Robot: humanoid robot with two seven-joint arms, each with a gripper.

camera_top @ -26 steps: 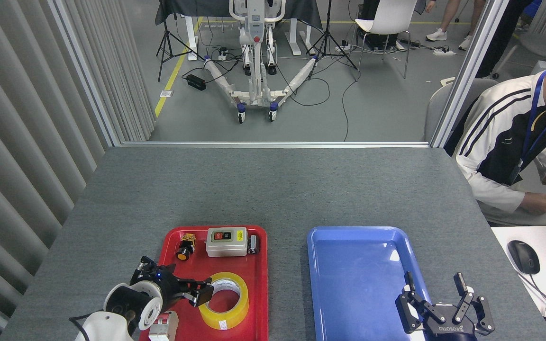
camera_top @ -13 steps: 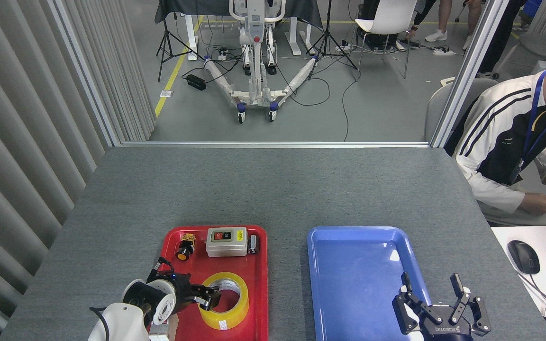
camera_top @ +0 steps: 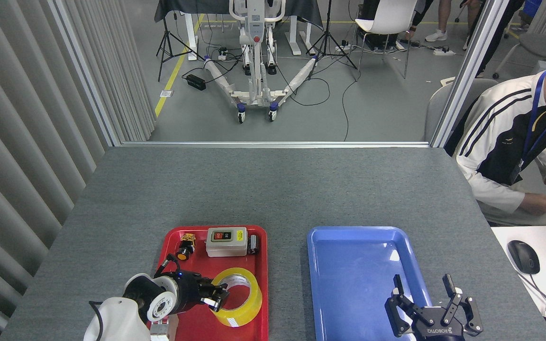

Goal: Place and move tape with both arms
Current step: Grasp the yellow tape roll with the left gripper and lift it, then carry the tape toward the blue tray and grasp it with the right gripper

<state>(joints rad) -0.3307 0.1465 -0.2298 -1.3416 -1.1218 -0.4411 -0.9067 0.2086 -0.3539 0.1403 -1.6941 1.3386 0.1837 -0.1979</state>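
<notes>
The tape (camera_top: 246,309), a wide yellow roll with a white core, is in the near half of the red tray (camera_top: 170,235), tipped with its right side raised. My left gripper (camera_top: 219,294) comes in from the left and is shut on the roll's left wall, one finger inside the centre hole. My right gripper (camera_top: 422,290) hovers over the near right part of the blue tray (camera_top: 349,265), fingers spread open and holding nothing.
At the red tray's far end sit a grey switch box (camera_top: 226,241), a yellow-and-black push button (camera_top: 186,247) and a small black cylinder (camera_top: 253,244). A seated person (camera_top: 510,142) is at the table's right side, beside a desk with a mouse (camera_top: 523,256).
My left gripper pushed right into the roll and closed on its left wall; the roll has tipped and shifted slightly right. My right gripper drifted left and nearer.
</notes>
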